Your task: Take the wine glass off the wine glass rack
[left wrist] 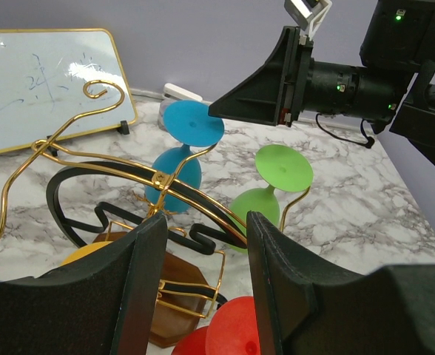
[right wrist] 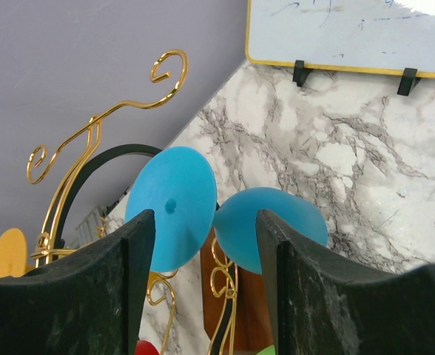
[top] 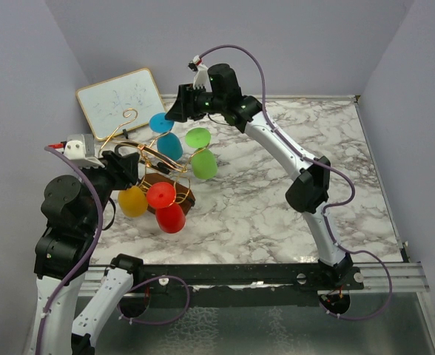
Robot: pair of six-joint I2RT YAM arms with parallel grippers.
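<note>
Blue wine glass (right wrist: 174,207) hangs upside down on far side of wine glass rack (left wrist: 162,180). Right gripper (right wrist: 205,244) fingers spread, just beside its foot, gripping nothing. Left gripper (left wrist: 203,285) fingers apart at rack's near-left, empty. Whiteboard (top: 121,100) behind rack.

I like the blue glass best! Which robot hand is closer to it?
Right. The right gripper hovers right at the blue glass, its open fingers on either side of the foot. The left gripper is farther off, over by the yellow glass.
</note>
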